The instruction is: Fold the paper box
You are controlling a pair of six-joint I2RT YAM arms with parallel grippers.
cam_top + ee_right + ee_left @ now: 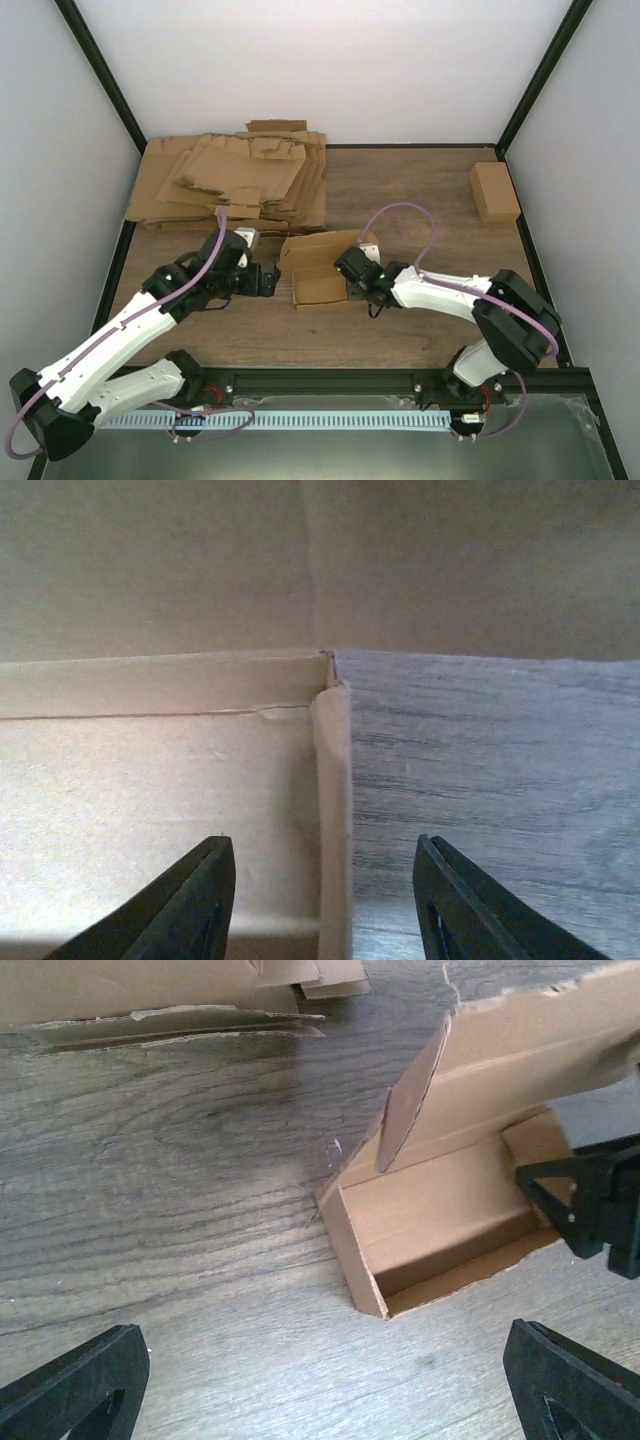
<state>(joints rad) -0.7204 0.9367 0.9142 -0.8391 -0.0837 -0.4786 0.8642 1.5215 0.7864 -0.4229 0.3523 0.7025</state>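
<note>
paper box (318, 270) – plain brown, right gripper (323, 842) straddling its wall

1. Heap of flat cardboard sheets (235, 180): brown, ragged-edged, loosely stacked at eleven o'clock on the table, reaching its rear edge. Its front edges show along the top of the left wrist view.
2. Small brown block-shaped carton (494, 190): two o'clock, near the right rear corner, well apart from the heap.
3. Wooden table (420, 210): grey-brown grain.
4. White walls (330, 60), black frame posts (100, 75).
5. White slotted strip (330, 418): six o'clock, along the near edge.
</note>
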